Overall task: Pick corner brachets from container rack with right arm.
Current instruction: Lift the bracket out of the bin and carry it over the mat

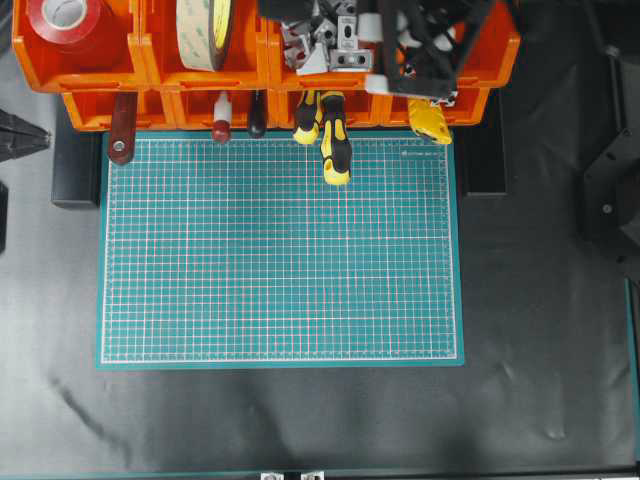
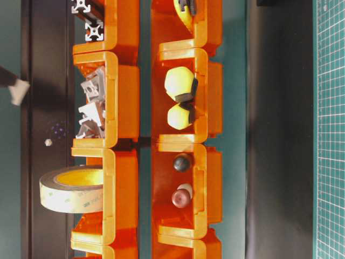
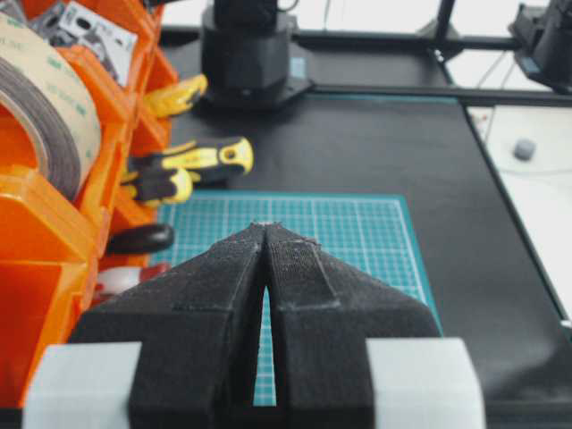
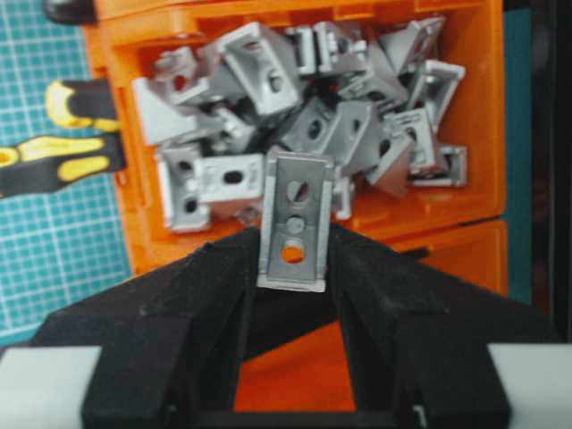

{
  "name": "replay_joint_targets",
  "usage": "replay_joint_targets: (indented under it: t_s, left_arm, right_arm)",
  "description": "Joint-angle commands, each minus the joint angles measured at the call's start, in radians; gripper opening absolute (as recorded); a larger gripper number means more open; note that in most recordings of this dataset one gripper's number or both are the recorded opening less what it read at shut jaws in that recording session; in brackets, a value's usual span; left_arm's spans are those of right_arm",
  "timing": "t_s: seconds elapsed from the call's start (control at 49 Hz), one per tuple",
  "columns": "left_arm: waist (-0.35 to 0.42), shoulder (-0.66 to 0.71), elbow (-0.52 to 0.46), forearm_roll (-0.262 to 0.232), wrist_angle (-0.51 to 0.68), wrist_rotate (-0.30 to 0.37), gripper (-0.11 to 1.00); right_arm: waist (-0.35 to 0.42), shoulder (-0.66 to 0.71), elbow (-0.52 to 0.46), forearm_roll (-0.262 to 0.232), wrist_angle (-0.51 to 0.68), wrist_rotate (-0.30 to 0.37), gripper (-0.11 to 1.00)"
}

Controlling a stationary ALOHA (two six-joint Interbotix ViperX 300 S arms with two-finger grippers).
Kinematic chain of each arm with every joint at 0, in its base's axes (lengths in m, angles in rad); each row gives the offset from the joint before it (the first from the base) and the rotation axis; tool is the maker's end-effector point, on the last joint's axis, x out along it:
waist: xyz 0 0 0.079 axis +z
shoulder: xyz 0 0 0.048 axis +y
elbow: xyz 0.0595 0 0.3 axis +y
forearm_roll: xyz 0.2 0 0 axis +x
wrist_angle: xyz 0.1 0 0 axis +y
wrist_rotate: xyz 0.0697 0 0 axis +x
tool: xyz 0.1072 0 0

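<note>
A: What does the right gripper hold?
B: One corner bracket, pinched between partly closed fingers, above the bracket pile in the orange container rack.
A: The left gripper?
B: Closed, empty.

Backdrop: matte black wrinkled table covering — green gridded cutting mat laid centrally (white lines); bright pale surround beyond.
</note>
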Motion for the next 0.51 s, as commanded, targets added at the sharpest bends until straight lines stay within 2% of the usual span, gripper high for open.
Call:
replay_joint_targets:
  t_s: [0.0, 0.204, 0.347, 0.49]
  left_arm:
    - [0.005, 0.005, -0.023, 0.003, -0.005, -0.002, 0.0]
    - [0.006, -0.005, -0.026, 0.003, -0.002, -0.002, 0.0]
    - [0.006, -0.021, -0.029, 0.003, 0.014, -0.002, 0.0]
    - [0.006, -0.032, -0.032, 0.003, 0.035, -0.002, 0.0]
  right_arm:
    - [0.046, -0.06, -0.011, -0.008, -0.011, 0.017, 0.25]
    - [0.161, -0.135, 0.071, -0.008, -0.078, 0.097, 0.25]
    - [0.235, -0.187, 0.189, -0.008, -0.137, 0.179, 0.25]
    - [0.295, -0.244, 0.334, -0.008, -0.207, 0.302, 0.25]
